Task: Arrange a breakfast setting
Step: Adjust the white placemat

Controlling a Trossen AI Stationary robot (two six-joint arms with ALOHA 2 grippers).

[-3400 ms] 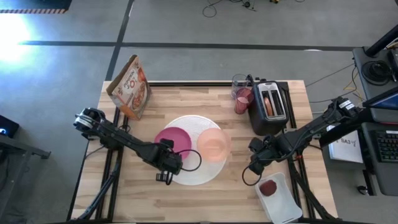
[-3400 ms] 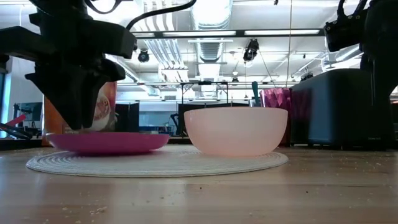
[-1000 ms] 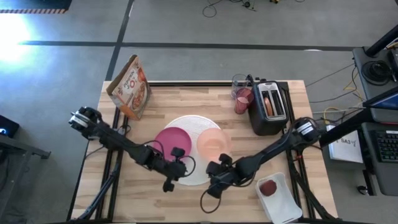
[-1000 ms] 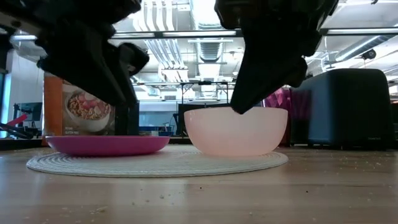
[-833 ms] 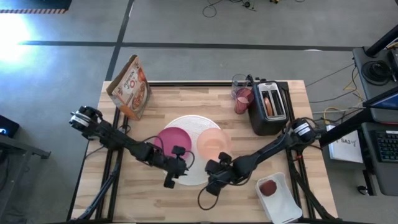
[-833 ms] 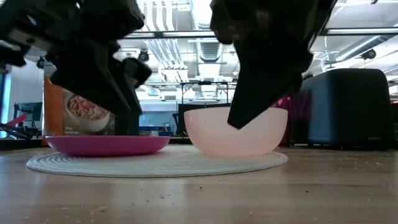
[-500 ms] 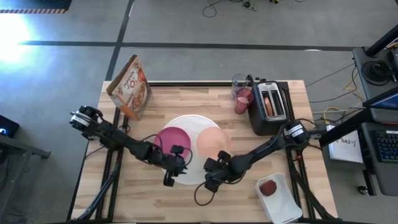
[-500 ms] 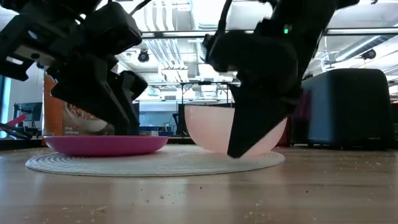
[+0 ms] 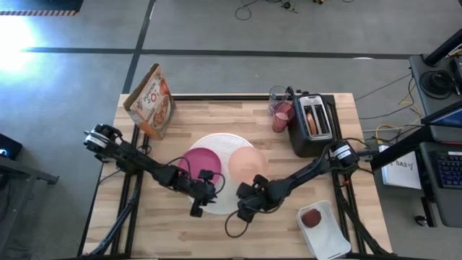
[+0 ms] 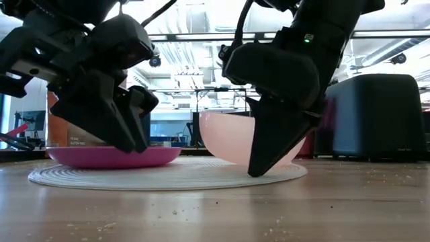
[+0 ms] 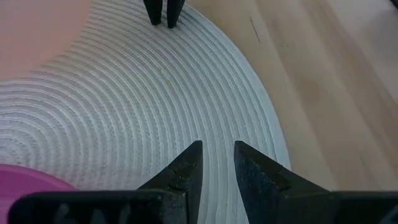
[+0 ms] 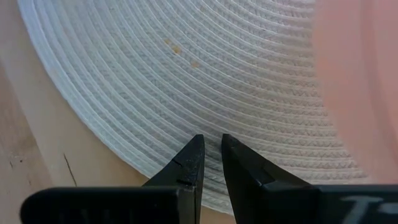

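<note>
The large white round disc, a woven mat (image 9: 220,202), lies at the table's middle. It carries the small magenta plate (image 9: 202,162) on its left half and the peach bowl (image 9: 247,166) on its right half. My left gripper (image 9: 196,211) hovers over the mat's near left rim. My right gripper (image 9: 243,214) is at the near right rim. Each has its fingers drawn together to a narrow slit, with nothing between them. The wrist views show ribbed mat (image 11: 155,99) under the left fingers and the mat's border (image 12: 124,143) under the right ones. My left gripper slants down over the mat just inside its near rim (image 11: 249,124); whether its tips touch the weave I cannot tell. My right gripper stands with its shut fingertips (image 10: 259,171) on the mat's top face near the near rim (image 12: 211,186), slanting down from the table's right. The mat lies flat.
A cereal bag (image 9: 151,101) stands at the far left. The pink tumbler (image 9: 281,115) and a black toaster (image 9: 312,124) with bagel halves in its slots stand at the far right. A small red fruit (image 9: 312,217) lies on a white tray (image 9: 328,238) at the near right.
The right gripper has come down onto the mat's near rim. It has also shifted far toward the table's left edge and tipped more steeply. Plate, bowl and mat stay where they were.
</note>
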